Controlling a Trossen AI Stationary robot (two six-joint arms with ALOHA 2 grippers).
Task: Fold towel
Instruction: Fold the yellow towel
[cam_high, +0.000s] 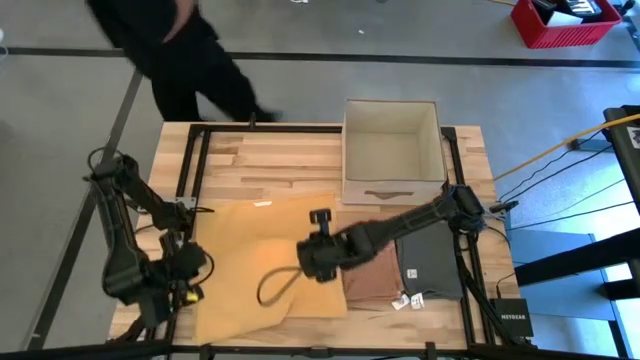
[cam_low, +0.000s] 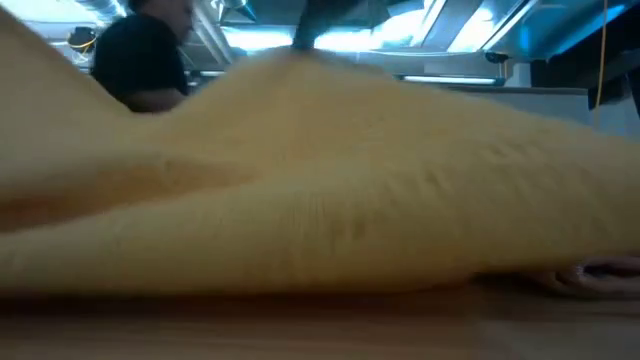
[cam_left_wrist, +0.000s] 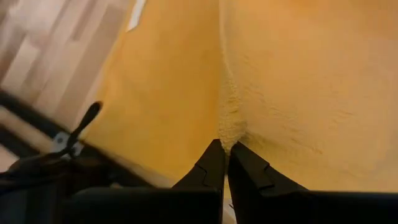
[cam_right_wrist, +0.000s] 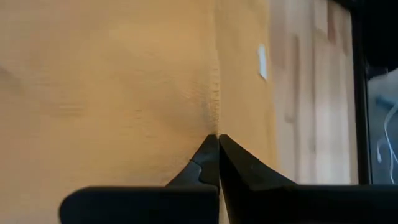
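- On the wooden table, the yellow towel lies spread over the near half, between the two arms, its far edge short of the open beige box.
- At the towel's near-left corner sits the left gripper; its wrist view shows the dark fingers pressed together on a raised ridge of the cloth, clenched on the towel's edge.
- Over the towel's middle-right part hangs the right gripper, its arm reaching in from the table's right side; its wrist view shows the fingertips pinched shut on a fold line of the same fabric.
- Just beside the towel's right edge lie a brown cloth and a grey cloth, touching each other; the right arm crosses above them.
- From table height the towel fills nearly the whole frame as a raised hump, with the right gripper showing at its top.
- Beyond the table's far-left corner a person in dark clothing stands, cut off by the frame's top edge.
- Under the right gripper the pinch point itself is hidden from above.
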